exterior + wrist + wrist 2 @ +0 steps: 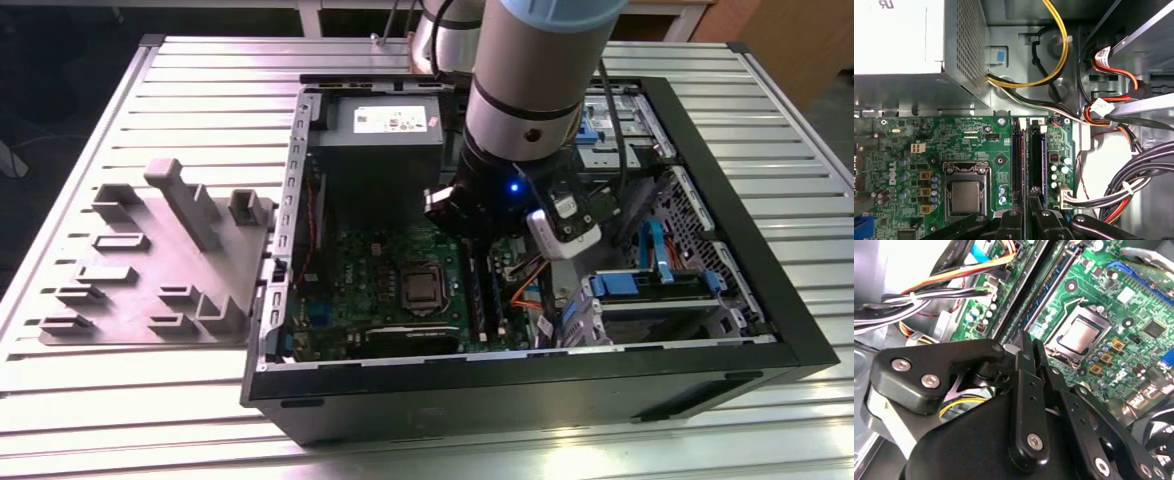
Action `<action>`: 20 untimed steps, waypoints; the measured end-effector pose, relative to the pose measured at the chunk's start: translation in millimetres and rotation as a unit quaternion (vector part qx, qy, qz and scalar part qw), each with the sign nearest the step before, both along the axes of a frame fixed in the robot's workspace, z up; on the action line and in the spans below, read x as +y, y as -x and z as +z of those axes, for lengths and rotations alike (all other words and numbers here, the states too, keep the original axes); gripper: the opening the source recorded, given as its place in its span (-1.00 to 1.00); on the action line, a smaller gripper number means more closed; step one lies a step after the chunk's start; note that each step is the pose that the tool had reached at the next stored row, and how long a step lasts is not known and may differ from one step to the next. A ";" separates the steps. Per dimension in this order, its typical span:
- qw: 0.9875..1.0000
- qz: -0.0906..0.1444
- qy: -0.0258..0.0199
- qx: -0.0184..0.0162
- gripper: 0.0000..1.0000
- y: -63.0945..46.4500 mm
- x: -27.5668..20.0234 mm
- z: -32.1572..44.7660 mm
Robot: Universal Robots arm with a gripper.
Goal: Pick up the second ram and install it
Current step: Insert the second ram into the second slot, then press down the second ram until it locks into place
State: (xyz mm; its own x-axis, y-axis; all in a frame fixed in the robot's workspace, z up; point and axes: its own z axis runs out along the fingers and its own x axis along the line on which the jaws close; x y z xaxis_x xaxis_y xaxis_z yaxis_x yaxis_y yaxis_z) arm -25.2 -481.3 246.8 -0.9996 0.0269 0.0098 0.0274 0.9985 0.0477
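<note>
Exterior view showed a ribbed metal table (160, 400) carrying an open black computer case (534, 390), with a grey moulded holder tray (147, 270) at nine o'clock from it. The arm reached down into the case over the green motherboard (387, 265). In the first wrist view the gripper (1026, 197) was slightly open at the second ram (1035, 160), which stood in its slot at three o'clock from the processor socket (965, 192).

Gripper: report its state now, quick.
Gripper: jaws slightly open at the second ram, which stands on edge at the memory slots of the motherboard.
</note>
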 end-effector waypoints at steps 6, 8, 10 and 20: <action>1.000 0.000 0.000 0.000 -0.65 0.0 0.1 0.1; 1.000 0.000 0.000 0.000 -0.78 0.0 0.1 0.1; 1.000 0.000 0.000 0.000 -0.80 0.0 0.1 0.1; 1.000 0.000 0.000 0.000 -0.80 0.0 0.7 0.1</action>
